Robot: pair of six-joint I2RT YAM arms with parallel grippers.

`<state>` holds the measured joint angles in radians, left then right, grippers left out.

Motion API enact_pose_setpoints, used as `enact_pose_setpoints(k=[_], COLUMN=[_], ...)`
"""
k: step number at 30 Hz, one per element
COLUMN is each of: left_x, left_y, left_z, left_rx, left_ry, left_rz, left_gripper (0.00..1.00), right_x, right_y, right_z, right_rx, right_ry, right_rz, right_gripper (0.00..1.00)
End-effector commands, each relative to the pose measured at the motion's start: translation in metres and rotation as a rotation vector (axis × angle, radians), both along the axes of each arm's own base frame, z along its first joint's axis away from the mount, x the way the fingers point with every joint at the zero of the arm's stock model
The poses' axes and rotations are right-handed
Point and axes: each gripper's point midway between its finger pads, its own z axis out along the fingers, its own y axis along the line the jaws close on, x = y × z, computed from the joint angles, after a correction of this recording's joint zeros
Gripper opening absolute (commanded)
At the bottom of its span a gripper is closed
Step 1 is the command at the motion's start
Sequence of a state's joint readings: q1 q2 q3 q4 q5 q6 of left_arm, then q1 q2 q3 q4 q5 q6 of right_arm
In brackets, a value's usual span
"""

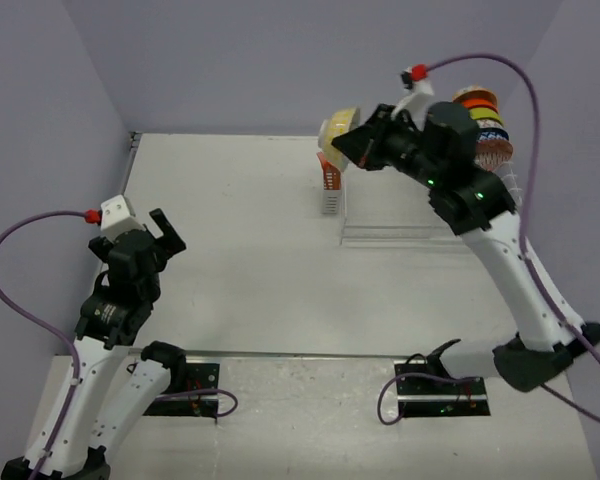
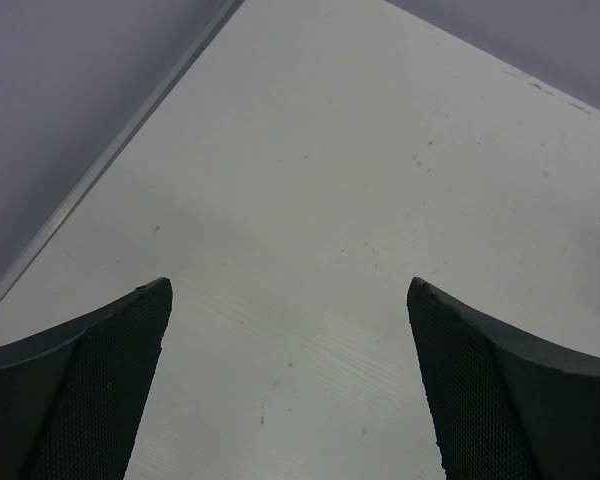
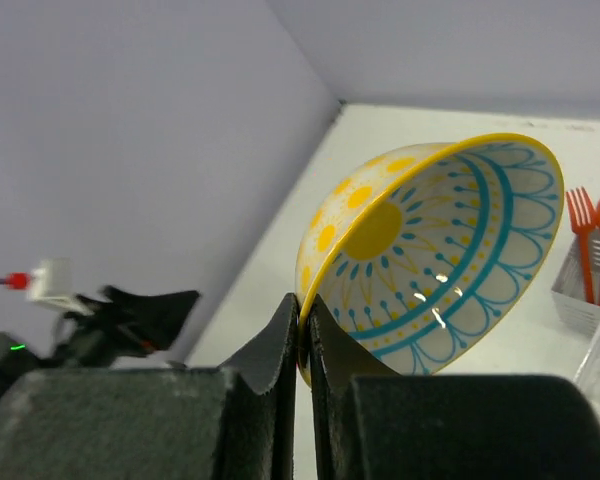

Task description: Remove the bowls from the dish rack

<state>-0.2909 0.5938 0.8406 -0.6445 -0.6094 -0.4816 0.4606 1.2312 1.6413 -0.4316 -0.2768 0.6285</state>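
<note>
Pinching the yellow rim of a cream bowl, the right gripper is clenching its fingers almost together on the thin wall. The bowl is hanging on edge, its sun-and-teal-line inside facing the lower right of the wrist view. Seen from above, it is sitting at the upper centre of the frame, just above the utensil caddy at the left end of the dish rack, and it appears to be clear of the wires. An orange fork and spoon are standing in that caddy at the right edge of the wrist view. The stacked bowls are waiting at the upper right, behind the right arm. Bare table is lying to the left of and below the held bowl, so the set-down probably calls for a swing that way. The left gripper is hovering released and holding nothing, well apart at the left of the frame, so the right arm is by far the nearer
</note>
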Motion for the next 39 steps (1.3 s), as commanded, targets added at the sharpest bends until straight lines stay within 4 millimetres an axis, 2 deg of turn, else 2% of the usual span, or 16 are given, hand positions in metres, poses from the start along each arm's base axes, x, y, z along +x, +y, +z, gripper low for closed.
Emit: enact_pose_setpoints(k=[1,2,5,6,7,8,13,15,19,22,25,27,30,31,37,39], left_x=[-0.001,-0.002,-0.006,-0.008,-0.011,-0.015,-0.033,-0.039,-0.039,-0.035,-0.029,-0.026,-0.024,-0.024,-0.010,0.003], left_y=[0.013,0.015,0.023,0.027,0.030,0.036,0.054,0.058,0.057,0.056,0.052,0.049,0.047,0.047,0.031,0.014], left_z=[0.013,0.013,0.014,0.015,0.014,0.018,0.025,0.028,0.028,0.026,0.024,0.022,0.021,0.021,0.017,0.006], left_rx=[-0.017,-0.023,-0.025,-0.022,-0.029,-0.028,-0.055,-0.064,-0.058,-0.047,-0.032,-0.029,-0.026,-0.025,-0.023,-0.013], left_ry=[-0.027,-0.026,-0.032,-0.037,-0.036,-0.050,-0.090,-0.116,-0.120,-0.099,-0.082,-0.071,-0.065,-0.064,-0.054,-0.009], left_rz=[0.090,0.106,0.154,0.179,0.199,0.237,0.352,0.367,0.359,0.350,0.319,0.301,0.290,0.286,0.180,0.068], left_gripper=[1.00,1.00,1.00,1.00,1.00,1.00,1.00,1.00,1.00,1.00,1.00,1.00,1.00,1.00,1.00,1.00], right_x=[0.037,0.037,0.036,0.039,0.031,0.033,0.015,0.010,0.002,-0.001,-0.008,-0.010,-0.018,-0.019,-0.024,-0.020], right_y=[0.028,0.063,0.097,0.111,0.125,0.135,0.172,0.178,0.176,0.169,0.167,0.169,0.174,0.174,0.173,0.158], right_z=[-0.091,-0.111,-0.147,-0.186,-0.197,-0.227,-0.302,-0.337,-0.377,-0.393,-0.399,-0.393,-0.375,-0.371,-0.290,-0.246], right_rx=[-0.447,-0.527,-0.745,-0.842,-0.880,-0.957,-1.110,-1.185,-1.317,-1.369,-1.375,-1.347,-1.279,-1.262,-1.089,-0.990], right_ry=[0.077,0.079,0.046,0.092,0.085,0.099,0.121,0.148,0.184,0.208,0.216,0.215,0.204,0.201,0.119,0.093], right_rz=[-0.081,-0.025,0.012,0.049,0.085,0.106,0.225,0.260,0.271,0.272,0.296,0.297,0.322,0.325,0.292,0.236], right_gripper=[0.00,0.00,0.00,0.00,0.00,0.00,0.00,0.00,0.00,0.00,0.06,0.38,0.61,0.62,0.71,0.74])
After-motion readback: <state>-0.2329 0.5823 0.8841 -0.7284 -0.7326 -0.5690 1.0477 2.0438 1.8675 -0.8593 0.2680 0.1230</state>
